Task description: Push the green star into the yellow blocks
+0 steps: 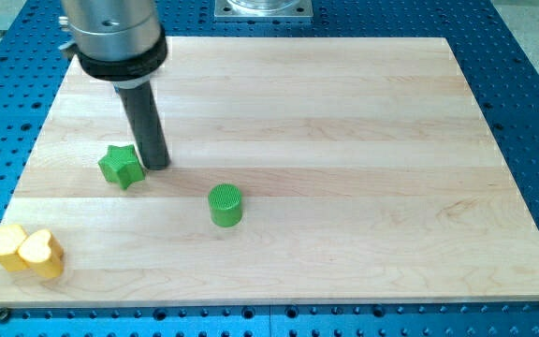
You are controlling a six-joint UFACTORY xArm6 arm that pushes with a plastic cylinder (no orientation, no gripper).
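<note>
The green star (122, 167) lies on the wooden board at the view's left, about mid height. My tip (155, 165) stands right next to the star's right side, touching it or almost so. Two yellow blocks sit together at the board's bottom left corner: a yellow block (7, 246) and a yellow heart (42, 254) pressed against its right side. They lie well below and to the left of the star.
A green cylinder (225, 205) stands to the lower right of the star. The wooden board (344, 140) rests on a blue perforated table, and its left edge runs close to the yellow blocks. A metal mount plate (263, 8) sits at the view's top.
</note>
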